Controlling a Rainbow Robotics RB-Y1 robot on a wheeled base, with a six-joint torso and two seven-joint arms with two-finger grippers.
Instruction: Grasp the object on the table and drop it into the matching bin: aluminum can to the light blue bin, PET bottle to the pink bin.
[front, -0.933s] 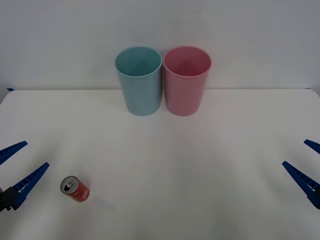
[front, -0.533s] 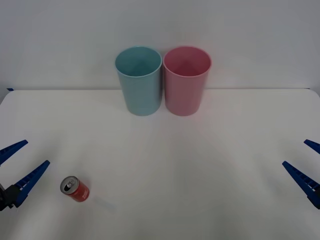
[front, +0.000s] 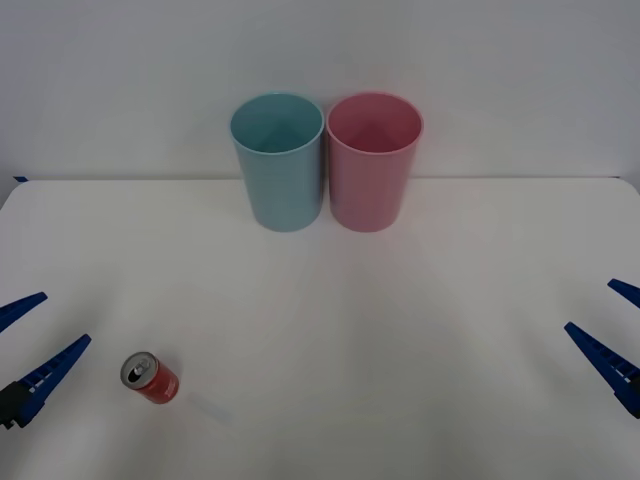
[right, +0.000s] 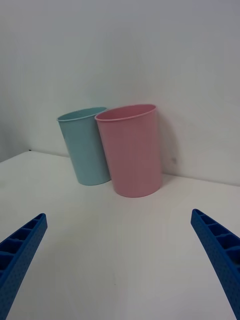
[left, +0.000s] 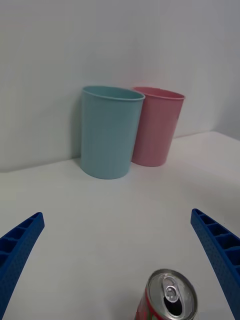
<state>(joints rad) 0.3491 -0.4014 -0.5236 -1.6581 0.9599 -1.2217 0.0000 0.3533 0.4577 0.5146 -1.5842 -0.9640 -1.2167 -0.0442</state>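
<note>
Left gripper (front: 28, 334), fingers spread, hovers beside the apparently upright red can (front: 150, 377); right gripper (front: 614, 325), also spread, waits far right.

On the white desk (front: 400, 330) the red aluminum can (front: 150, 377) stood near the front left, silver top showing. Just beside it, the left claw (front: 28, 338) hovered with its blue fingers spread. The right claw (front: 620, 328) sat at the far right edge, fingers apart. The light blue bin (front: 279, 160) and pink bin (front: 372, 160) stood side by side at the back.
</note>
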